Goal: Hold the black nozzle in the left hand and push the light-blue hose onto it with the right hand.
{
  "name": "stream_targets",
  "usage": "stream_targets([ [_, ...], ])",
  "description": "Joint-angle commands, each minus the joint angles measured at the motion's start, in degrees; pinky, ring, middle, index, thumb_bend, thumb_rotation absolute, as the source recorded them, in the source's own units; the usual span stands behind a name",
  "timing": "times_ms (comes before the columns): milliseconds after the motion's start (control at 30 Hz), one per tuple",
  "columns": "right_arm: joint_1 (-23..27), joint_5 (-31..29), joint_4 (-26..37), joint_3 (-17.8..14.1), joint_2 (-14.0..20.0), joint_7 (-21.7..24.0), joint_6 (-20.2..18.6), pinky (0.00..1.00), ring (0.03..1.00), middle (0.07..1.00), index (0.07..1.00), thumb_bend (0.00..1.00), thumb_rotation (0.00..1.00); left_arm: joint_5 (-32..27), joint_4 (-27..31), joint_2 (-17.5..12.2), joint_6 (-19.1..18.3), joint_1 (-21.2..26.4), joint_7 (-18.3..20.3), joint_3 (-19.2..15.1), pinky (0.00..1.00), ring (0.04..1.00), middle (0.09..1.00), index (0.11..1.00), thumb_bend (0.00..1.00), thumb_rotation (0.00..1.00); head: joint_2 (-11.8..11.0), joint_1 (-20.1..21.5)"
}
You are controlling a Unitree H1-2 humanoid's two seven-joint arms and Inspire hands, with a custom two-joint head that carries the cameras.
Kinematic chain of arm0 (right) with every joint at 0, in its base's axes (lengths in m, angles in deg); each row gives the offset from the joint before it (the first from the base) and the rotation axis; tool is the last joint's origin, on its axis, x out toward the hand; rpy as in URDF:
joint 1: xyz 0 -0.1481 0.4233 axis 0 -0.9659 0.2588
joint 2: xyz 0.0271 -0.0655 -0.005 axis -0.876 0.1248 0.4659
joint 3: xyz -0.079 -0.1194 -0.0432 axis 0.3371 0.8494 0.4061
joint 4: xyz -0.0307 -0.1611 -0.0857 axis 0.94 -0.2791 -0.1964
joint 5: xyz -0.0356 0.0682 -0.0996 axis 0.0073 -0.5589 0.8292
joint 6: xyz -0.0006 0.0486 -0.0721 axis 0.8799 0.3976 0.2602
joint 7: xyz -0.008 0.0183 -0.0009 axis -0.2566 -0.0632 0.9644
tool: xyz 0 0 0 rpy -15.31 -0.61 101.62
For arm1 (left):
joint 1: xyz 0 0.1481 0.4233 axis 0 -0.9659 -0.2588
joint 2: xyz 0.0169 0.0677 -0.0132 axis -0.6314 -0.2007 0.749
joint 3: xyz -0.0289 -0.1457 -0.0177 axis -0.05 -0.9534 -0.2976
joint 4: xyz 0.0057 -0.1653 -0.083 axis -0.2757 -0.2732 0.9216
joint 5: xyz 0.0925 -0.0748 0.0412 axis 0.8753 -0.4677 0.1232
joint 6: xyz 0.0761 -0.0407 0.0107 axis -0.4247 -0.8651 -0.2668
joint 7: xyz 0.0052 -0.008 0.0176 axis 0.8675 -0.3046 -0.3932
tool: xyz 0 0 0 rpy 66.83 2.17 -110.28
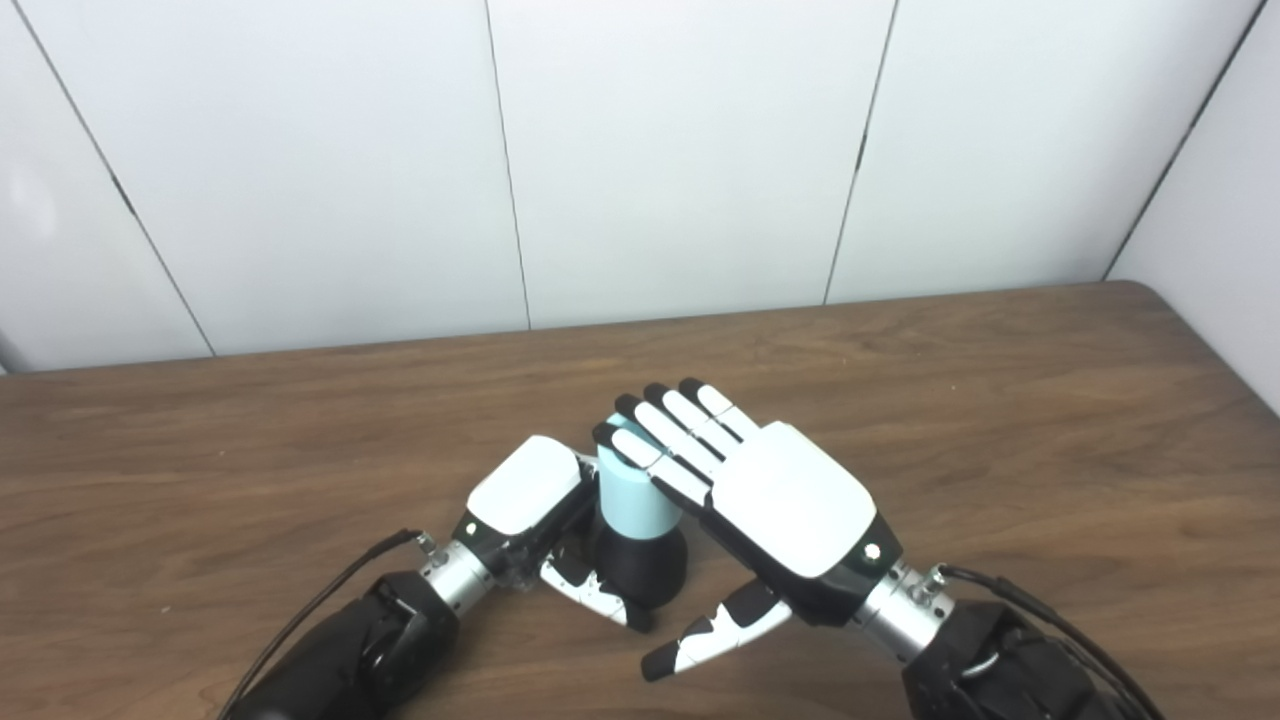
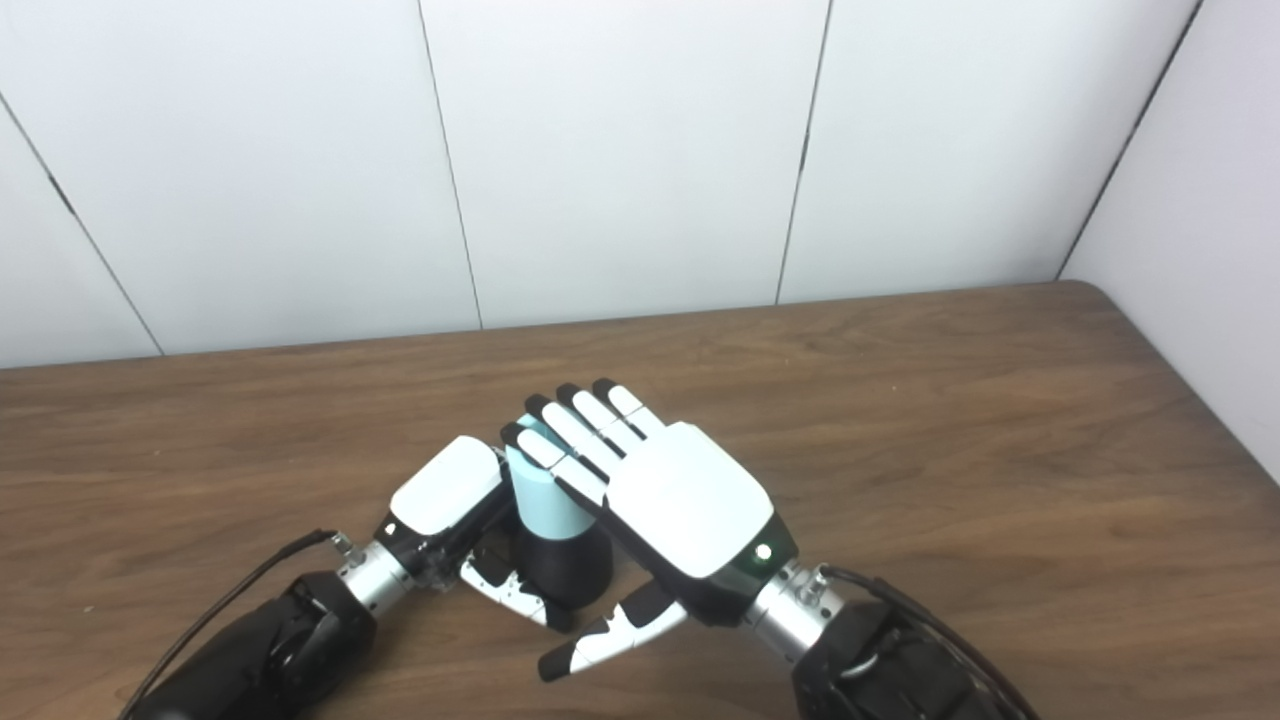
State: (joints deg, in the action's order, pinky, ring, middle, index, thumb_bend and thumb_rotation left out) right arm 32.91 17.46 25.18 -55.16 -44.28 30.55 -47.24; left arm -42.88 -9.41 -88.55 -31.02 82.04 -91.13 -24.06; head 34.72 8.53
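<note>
- Left eye view, far left: the left arm enters from the bottom edge, and the left hand (image 1: 527, 500) sits low on the table (image 1: 1000, 400), its white back facing up.
- Left hand state: it is wrapped about the black nozzle (image 1: 640, 568), thumb curled across the near face of the base; the fingers go behind and cannot be checked. Judged a clasp on the nozzle.
- Centre: the nozzle stands upright on the table near its front edge. The light-blue hose (image 1: 632, 500) sits on top of it as a short upright sleeve, its lower rim meeting the black shoulder. The depth of seating cannot be read.
- Right of centre: the right hand (image 1: 770, 500) lies flat, palm down, fingers (image 1: 668, 440) straight and together, their tips resting over the hose's top. The thumb (image 1: 715, 630) hangs free below, touching nothing. It grips nothing; it presses or covers.
- Handling judgement: the hose looks light, smooth and somewhat yielding; a flat push on the top rim could tilt it or let it slip aside. Load is best kept straight down the axis.
- The nozzle appears rigid with a broad rounded base; hold low on the base is the sound place, leaving the neck clear.
</note>
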Motion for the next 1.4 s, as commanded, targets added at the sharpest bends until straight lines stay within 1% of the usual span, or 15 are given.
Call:
stream_targets([
  [0, -2.2, 1.3, -0.4, 1.3, 1.8, 5.6, 0.5, 0.99, 0.99, 0.988, 0.939, 0.88, 0.87, 4.3, -10.4, 1.4, -1.4, -13.2, 10.3, 7.7, 0.23, 0.283, 0.475, 0.489, 0.52, 0.0, 0.1, 0.0],
  [233, -2.3, 0.5, -0.7, 1.3, 1.8, 5.6, 0.4, 0.99, 0.985, 0.983, 0.938, 0.89, 0.86, 4.4, -10.4, 1.5, -1.4, -13.2, 10.0, 7.6, 0.22, 0.263, 0.474, 0.489, 0.52, 0.0, 0.1, 0.0],
  [300, -2.0, 0.3, -0.9, 1.3, 1.8, 5.9, 0.3, 0.99, 0.982, 0.982, 0.939, 0.89, 0.86, 4.3, -10.3, 1.4, -1.2, -13.2, 10.0, 7.7, 0.24, 0.291, 0.476, 0.489, 0.52, 0.0, 0.1, 0.0],
  [400, -1.7, -0.1, -1.1, 1.3, 1.7, 6.1, 0.1, 0.99, 0.975, 0.976, 0.941, 0.89, 0.86, 4.1, -10.2, 1.3, -1.1, -13.2, 10.4, 7.7, 0.24, 0.292, 0.475, 0.489, 0.52, 0.0, 0.1, 0.0],
  [500, -1.4, 0.0, -1.1, 1.5, 1.5, 6.8, -0.2, 1.0, 0.977, 0.978, 0.947, 0.89, 0.87, 4.3, -10.4, 1.3, -1.1, -13.1, 10.2, 7.8, 0.22, 0.261, 0.474, 0.489, 0.52, 0.0, 0.1, 0.0],
  [600, -1.3, 0.2, -1.7, 1.6, 1.4, 6.7, -0.2, 1.0, 0.982, 0.98, 0.947, 0.88, 0.87, 4.5, -11.0, 1.5, -0.9, -13.0, 9.6, 7.9, 0.22, 0.264, 0.474, 0.488, 0.52, 0.0, 0.1, 0.0],
  [667, -1.3, 0.1, -2.2, 1.8, 1.4, 6.5, -0.2, 1.0, 0.982, 0.983, 0.949, 0.88, 0.87, 4.5, -10.9, 1.5, -1.0, -13.1, 9.7, 7.8, 0.24, 0.288, 0.475, 0.488, 0.52, 0.0, 0.2, 0.0],
  [733, -1.2, 0.1, -2.6, 1.9, 1.4, 6.3, -0.2, 1.0, 0.983, 0.983, 0.947, 0.88, 0.88, 4.3, -10.9, 1.4, -0.8, -13.1, 9.1, 8.0, 0.23, 0.271, 0.474, 0.488, 0.52, 0.0, 0.2, 0.0],
  [767, -1.2, 0.1, -2.8, 1.9, 1.4, 6.0, -0.2, 1.0, 0.982, 0.981, 0.946, 0.89, 0.88, 4.2, -10.9, 1.4, -0.7, -13.1, 8.8, 8.1, 0.2, 0.242, 0.473, 0.488, 0.52, 0.0, 0.3, -0.1],
  [833, -1.2, 0.1, -3.2, 2.0, 1.3, 5.7, -0.1, 1.0, 0.981, 0.979, 0.944, 0.89, 0.88, 4.4, -10.7, 1.5, -0.8, -13.2, 9.1, 8.0, 0.22, 0.266, 0.474, 0.488, 0.52, 0.0, 0.3, -0.1],
  [867, -1.2, 0.2, -3.3, 2.0, 1.3, 5.8, -0.2, 1.0, 0.981, 0.978, 0.945, 0.89, 0.88, 4.4, -10.6, 1.5, -0.9, -13.2, 9.3, 7.9, 0.22, 0.262, 0.473, 0.488, 0.52, 0.0, 0.2, 0.0],
  [1100, -1.0, 0.6, -4.0, 2.2, 1.5, 4.9, 0.2, 0.99, 0.972, 0.971, 0.935, 0.89, 0.88, 4.7, -10.8, 1.6, -0.8, -13.2, 8.2, 8.0, 0.16, 0.2, 0.471, 0.487, 0.52, 0.0, 0.2, -0.3],
  [1167, -1.1, 0.7, -4.3, 2.3, 1.6, 4.7, 0.3, 0.98, 0.972, 0.973, 0.936, 0.89, 0.88, 4.8, -10.8, 1.6, -0.8, -13.1, 8.4, 8.0, 0.17, 0.207, 0.471, 0.488, 0.52, 0.0, 0.2, -0.3],
  [1267, -1.1, 0.6, -4.7, 2.4, 1.7, 4.2, 0.4, 0.98, 0.979, 0.977, 0.941, 0.88, 0.88, 4.7, -11.0, 1.7, -0.9, -13.1, 8.9, 8.0, 0.21, 0.255, 0.474, 0.489, 0.52, 0.0, 0.3, -0.3],
  [1367, -1.1, 0.7, -4.9, 2.5, 1.7, 4.3, 0.3, 0.97, 0.981, 0.978, 0.94, 0.88, 0.89, 4.7, -10.8, 1.7, -1.0, -13.0, 9.3, 7.9, 0.21, 0.254, 0.473, 0.488, 0.52, 0.0, 0.3, -0.3],
])
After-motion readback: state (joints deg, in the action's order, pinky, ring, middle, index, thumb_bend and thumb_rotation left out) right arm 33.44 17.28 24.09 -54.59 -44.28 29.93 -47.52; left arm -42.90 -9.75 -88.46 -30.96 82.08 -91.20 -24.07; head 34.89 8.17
